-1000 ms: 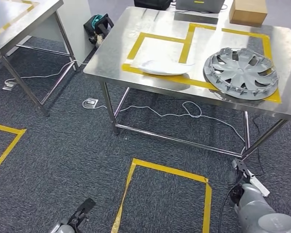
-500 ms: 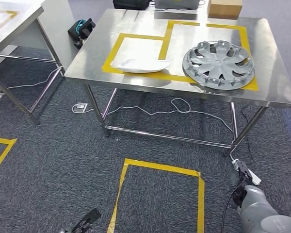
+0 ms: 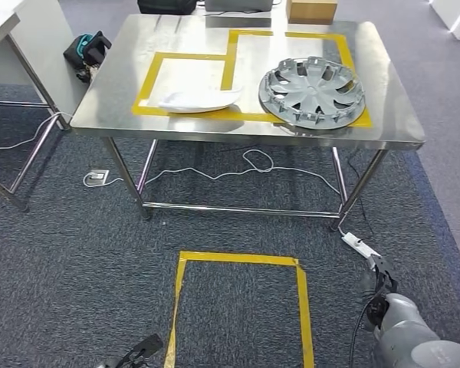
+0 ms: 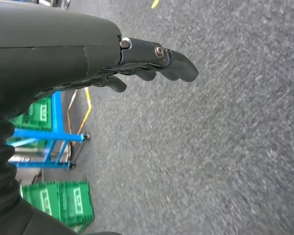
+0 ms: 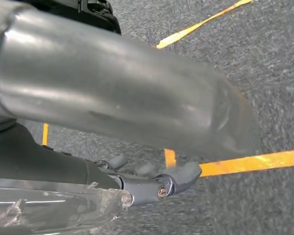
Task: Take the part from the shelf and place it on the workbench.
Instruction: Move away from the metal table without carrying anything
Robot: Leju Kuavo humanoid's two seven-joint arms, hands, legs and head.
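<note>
On the steel workbench point(image 3: 389, 115) a grey hubcap point(image 3: 312, 92), left hand point(image 4: 112, 58) fingers point(image 4: 175, 63) spread, holding nothing, right hand point(image 5: 153, 183) fingers' state unclear.

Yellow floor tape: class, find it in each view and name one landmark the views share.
Head view: yellow tape square on the carpet before the table.
Left wrist view: thin strip beside the blue frame.
Right wrist view: strips past the right hand.
Shared landmark: grey carpet.
</note>
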